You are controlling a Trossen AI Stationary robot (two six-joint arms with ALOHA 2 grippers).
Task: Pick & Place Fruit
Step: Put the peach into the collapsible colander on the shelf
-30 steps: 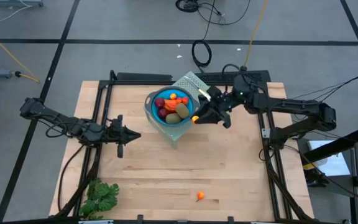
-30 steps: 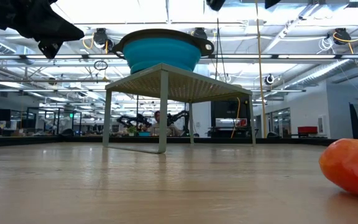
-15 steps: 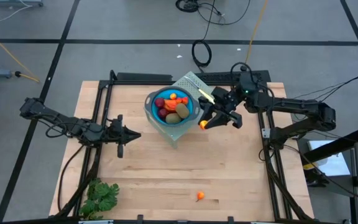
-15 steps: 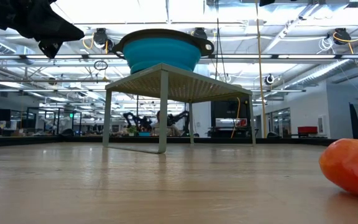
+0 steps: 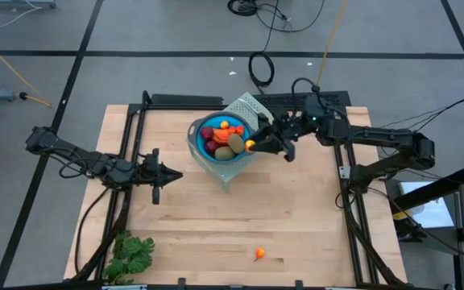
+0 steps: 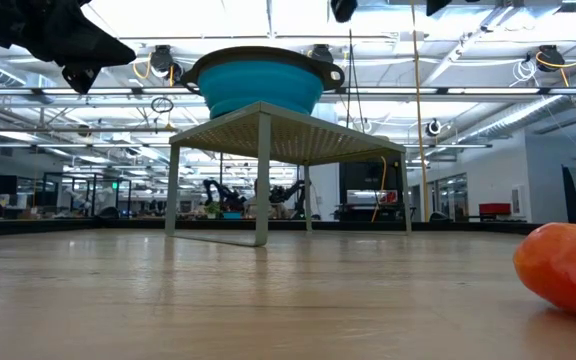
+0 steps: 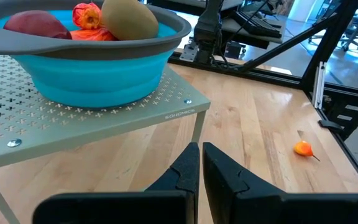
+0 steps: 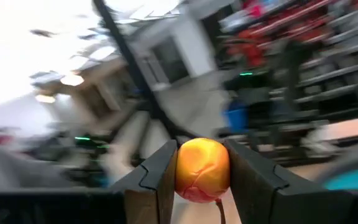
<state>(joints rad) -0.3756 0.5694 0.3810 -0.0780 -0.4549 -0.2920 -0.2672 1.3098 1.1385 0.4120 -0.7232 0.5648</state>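
Orange fruit (image 8: 202, 170) back at bowl (image 5: 197, 135), stem-down.

Only legible text: small embossed brand on the front edge of the perforated metal stand (image 7: 104, 121), under the blue bowl (image 7: 86, 62); reads roughly "SONGMICS".

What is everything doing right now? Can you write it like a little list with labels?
right gripper: shut on a small orange fruit, held at the bowl's rim
left gripper: shut, empty, waiting left of the stand
bowl: blue bowl on a perforated stand, already holding fruit
in the bowl: dark-red ball, olive-brown oval, orange pieces
still on the table: one tiny orange fruit near the front edge
also on the table: leafy green bunch at the front left corner
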